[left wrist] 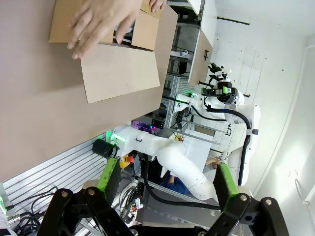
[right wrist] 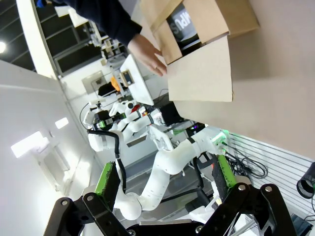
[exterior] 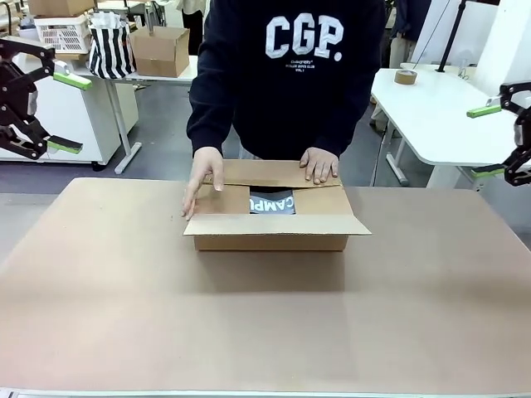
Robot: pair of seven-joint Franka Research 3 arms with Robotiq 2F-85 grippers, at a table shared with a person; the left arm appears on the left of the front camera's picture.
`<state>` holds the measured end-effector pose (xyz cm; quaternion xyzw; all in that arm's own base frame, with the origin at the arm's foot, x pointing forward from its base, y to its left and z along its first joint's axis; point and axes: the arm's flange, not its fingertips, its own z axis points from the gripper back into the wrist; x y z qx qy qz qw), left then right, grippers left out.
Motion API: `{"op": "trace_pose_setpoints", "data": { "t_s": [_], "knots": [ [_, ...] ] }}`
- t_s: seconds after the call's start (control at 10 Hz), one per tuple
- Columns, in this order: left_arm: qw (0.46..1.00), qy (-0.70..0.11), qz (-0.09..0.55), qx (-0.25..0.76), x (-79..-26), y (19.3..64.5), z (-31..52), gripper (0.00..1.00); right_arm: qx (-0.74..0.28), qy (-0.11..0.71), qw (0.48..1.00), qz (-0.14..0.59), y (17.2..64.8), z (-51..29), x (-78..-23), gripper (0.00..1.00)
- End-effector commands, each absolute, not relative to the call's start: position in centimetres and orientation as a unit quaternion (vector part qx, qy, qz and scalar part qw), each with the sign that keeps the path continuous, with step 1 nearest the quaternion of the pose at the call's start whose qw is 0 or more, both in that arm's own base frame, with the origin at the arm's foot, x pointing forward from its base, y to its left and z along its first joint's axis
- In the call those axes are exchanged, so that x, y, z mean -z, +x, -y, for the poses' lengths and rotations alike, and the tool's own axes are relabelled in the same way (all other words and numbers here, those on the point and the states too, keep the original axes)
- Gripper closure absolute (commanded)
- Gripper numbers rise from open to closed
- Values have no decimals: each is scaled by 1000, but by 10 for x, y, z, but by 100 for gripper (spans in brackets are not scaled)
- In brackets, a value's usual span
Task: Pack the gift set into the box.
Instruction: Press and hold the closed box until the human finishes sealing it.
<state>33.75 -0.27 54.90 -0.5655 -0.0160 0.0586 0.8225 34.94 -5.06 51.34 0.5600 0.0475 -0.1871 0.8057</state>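
The left gripper (exterior: 69, 113) hangs up at its side of the table (exterior: 124, 290) with its jaws apart and nothing between them, and the right gripper (exterior: 488, 141) on the other side is just the same, wide apart and empty, both well away from the box (exterior: 274, 234). The box sits in the middle in front of the person. One hand (exterior: 203, 176) presses a side flap down and the other hand (exterior: 319, 163) rests on the far flap. Through the gap between the flaps the gift set (exterior: 272, 202) shows, lying inside with its white lettering up. From here the packing looks nearly done; the near flap sticks out flat, so closing is what's left
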Motion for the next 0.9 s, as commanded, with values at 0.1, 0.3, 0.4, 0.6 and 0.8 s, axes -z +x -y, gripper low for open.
{"op": "trace_pose_setpoints", "data": {
  "t_s": [0.1,0.3,0.4,0.6,0.8],
  "knots": [
    [818,-572,14,-59,-553,338,3,0,184,559,807,-51,349,52,-516,0],
    [818,-572,14,-59,-553,338,3,0,184,559,807,-51,349,52,-516,0],
    [818,-572,14,-59,-553,338,3,0,184,559,807,-51,349,52,-516,0],
    [818,-572,14,-59,-553,338,3,0,184,559,807,-51,349,52,-516,0],
    [818,-572,14,-59,-553,338,3,0,184,559,807,-51,349,52,-516,0]
  ]
}}
